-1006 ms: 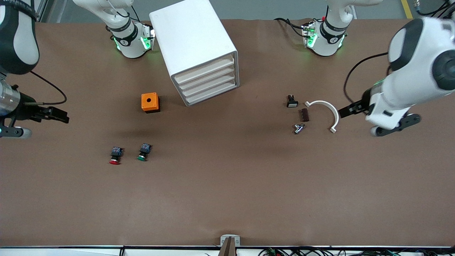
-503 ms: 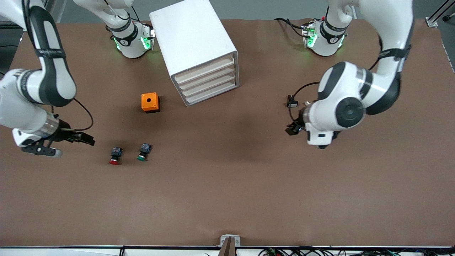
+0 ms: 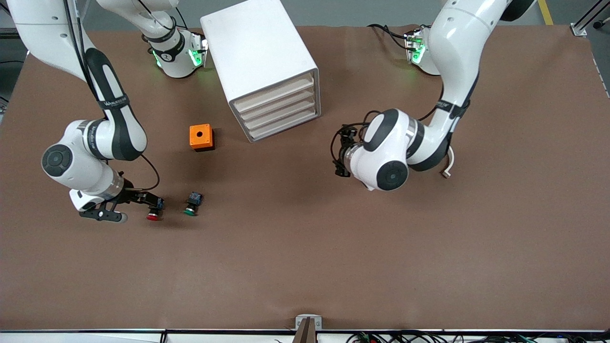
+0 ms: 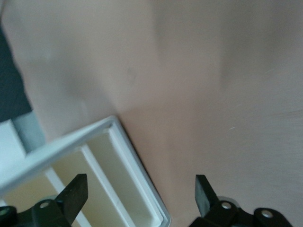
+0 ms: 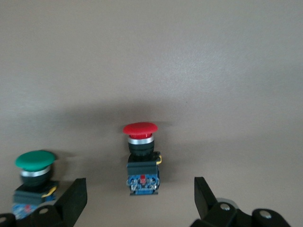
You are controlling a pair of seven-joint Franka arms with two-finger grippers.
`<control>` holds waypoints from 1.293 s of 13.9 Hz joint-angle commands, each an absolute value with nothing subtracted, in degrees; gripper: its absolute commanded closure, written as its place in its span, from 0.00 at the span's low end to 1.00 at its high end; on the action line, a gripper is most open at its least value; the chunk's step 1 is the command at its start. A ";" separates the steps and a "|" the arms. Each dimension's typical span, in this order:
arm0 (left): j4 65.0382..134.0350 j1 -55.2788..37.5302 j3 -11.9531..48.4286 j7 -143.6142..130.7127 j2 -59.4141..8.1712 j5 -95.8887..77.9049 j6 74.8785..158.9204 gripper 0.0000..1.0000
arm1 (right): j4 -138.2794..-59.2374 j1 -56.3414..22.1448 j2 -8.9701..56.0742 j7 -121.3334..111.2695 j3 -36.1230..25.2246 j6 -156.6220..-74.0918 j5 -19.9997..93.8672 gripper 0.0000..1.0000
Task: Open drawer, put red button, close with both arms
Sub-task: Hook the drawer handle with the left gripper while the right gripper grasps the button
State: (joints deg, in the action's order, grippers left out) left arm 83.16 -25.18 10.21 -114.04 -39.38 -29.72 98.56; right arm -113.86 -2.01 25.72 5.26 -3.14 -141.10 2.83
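The red button point(image 3: 153, 216) lies on its side on the brown table, red cap toward the front camera. In the right wrist view the red button point(image 5: 141, 156) sits just ahead of the gap between the open fingers. My right gripper point(image 3: 151, 204) point(image 5: 139, 201) is open and empty, still well above the button's bluish back. The white cabinet point(image 3: 259, 62) stands by the arm bases with its four cream drawers point(image 3: 279, 108) shut. My left gripper point(image 3: 340, 156) point(image 4: 139, 198) is open and empty, beside the cabinet toward the left arm's end. The left wrist view shows the cabinet's lower corner point(image 4: 156, 210).
A green-capped button point(image 3: 191, 206) point(image 5: 34, 172) lies beside the red one, toward the left arm's end. An orange box with a hole point(image 3: 200, 137) stands next to the cabinet. A white curved piece point(image 3: 448, 164) peeks out from under the left arm.
My right gripper has swung in from the table's edge to the red button. My left gripper has swung from the left arm's end to beside the cabinet, covering the small parts there.
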 commanded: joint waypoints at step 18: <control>80.95 -35.77 9.93 -143.08 -50.10 -62.31 97.12 0.50 | -111.81 -3.52 27.27 16.24 -3.17 -137.85 0.88 1.00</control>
State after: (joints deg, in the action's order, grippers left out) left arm 82.54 -34.75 10.24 -141.85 -48.86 -60.51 98.21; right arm -112.87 -3.12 31.19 12.18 -3.14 -143.46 1.89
